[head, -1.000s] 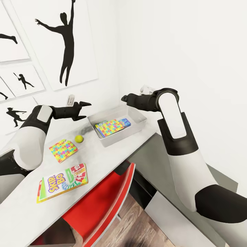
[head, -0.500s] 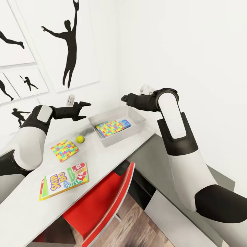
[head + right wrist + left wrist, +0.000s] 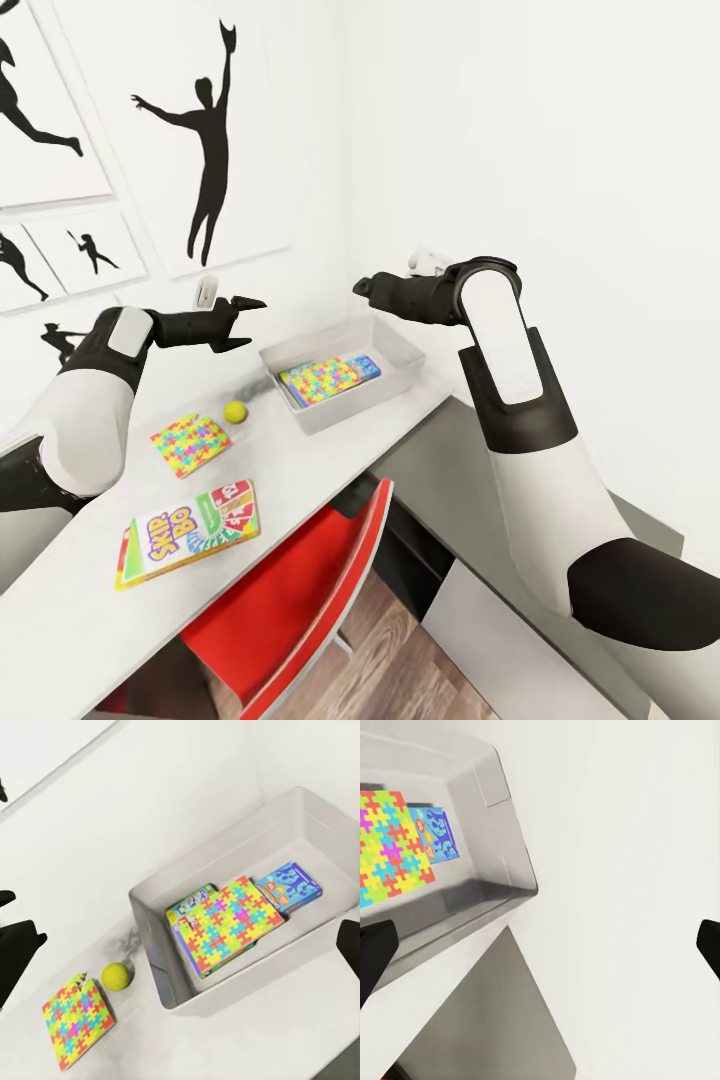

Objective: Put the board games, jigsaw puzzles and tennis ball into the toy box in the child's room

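I see the light grey rectangular toy box with sloping sides at the frame's centre, on the long pale grey table. Inside it lies the larger multicoloured jigsaw mat, flat atop a green-bordered game box, with the blue game box with orange drawings just to its right. Left of the toy box, on the table, rests the small yellow-green tennis ball. The smaller jigsaw mat lies flat lower left of it. The green-and-red "SKIP-BO" box lies flat at lower left.
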Controlling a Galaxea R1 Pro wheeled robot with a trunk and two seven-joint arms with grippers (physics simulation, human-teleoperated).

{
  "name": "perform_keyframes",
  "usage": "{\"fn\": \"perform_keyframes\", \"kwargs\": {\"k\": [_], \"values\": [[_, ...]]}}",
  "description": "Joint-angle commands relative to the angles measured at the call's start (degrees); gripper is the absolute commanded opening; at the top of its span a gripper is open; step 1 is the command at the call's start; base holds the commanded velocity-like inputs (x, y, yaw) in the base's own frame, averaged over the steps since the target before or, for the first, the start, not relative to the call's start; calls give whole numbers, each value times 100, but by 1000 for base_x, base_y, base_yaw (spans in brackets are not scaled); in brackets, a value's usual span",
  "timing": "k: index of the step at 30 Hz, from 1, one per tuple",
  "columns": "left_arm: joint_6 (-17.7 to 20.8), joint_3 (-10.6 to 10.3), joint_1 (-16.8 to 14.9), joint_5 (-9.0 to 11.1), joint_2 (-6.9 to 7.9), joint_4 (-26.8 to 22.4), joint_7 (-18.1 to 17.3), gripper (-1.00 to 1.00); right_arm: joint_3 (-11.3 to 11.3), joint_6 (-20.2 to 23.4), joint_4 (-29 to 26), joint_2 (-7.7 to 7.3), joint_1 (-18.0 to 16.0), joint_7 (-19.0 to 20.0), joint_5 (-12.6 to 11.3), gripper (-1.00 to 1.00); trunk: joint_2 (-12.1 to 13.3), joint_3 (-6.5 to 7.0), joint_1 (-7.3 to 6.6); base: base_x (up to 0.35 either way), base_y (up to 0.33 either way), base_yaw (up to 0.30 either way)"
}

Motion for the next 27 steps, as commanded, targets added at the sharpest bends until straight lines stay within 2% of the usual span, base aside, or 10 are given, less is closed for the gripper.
{"fn": "perform_keyframes", "kwargs": {"k": [1, 27], "values": [[28, 41, -8, -61, -3, 2, -45, 100, 1, 16, -3, 1, -8, -60, -52, 100, -11, -2, 4, 0, 0, 0], [28, 42, 0, -61, -4, 2, -45, 100, 1, 16, -5, 1, -8, -61, -47, 100, -11, 245, 4, -17, 0, 0]]}}
